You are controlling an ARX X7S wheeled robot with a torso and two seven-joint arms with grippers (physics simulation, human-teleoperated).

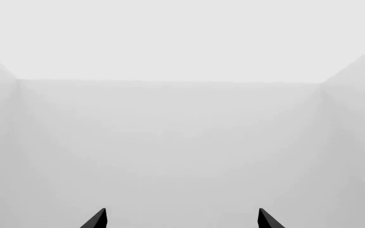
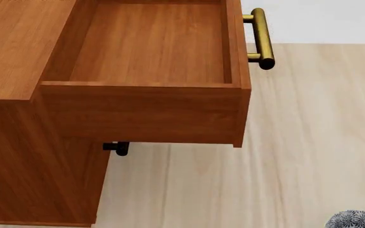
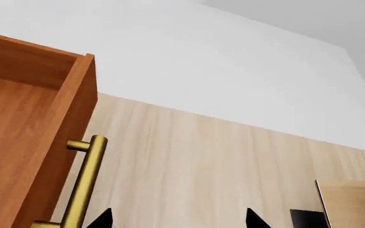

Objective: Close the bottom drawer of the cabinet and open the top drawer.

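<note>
**Top drawer stood open, lower fronts flush, both claws empty**

At the left of the head view the cabinet (image 2: 17, 156) filled the frame, its flat top running off the left edge. The top drawer (image 2: 150, 47) projected far out to the right of the body, its bare inside open to the camera; that much travel suggested the opening half of the task was done or nearly so. Beneath it, only a dark bar handle (image 2: 118, 147) showed against the cabinet front, close in under the open drawer. No lower drawer box stuck out past the front, so the bottom drawer looked to be shut, though its own front was hidden.

Further right, the brass handle (image 2: 262, 38) stood off the drawer front over the pale wood floor (image 2: 309, 142). The right claw (image 3: 176, 219) hung well clear of that handle (image 3: 84, 185), tips spread and holding nothing, likely because a pull needed no further grip. The left claw (image 1: 182, 218), also spread and empty, faced only blank grey walls, well apart from the work. A speckled grey object (image 2: 357, 220) sat at the near right corner.
</note>
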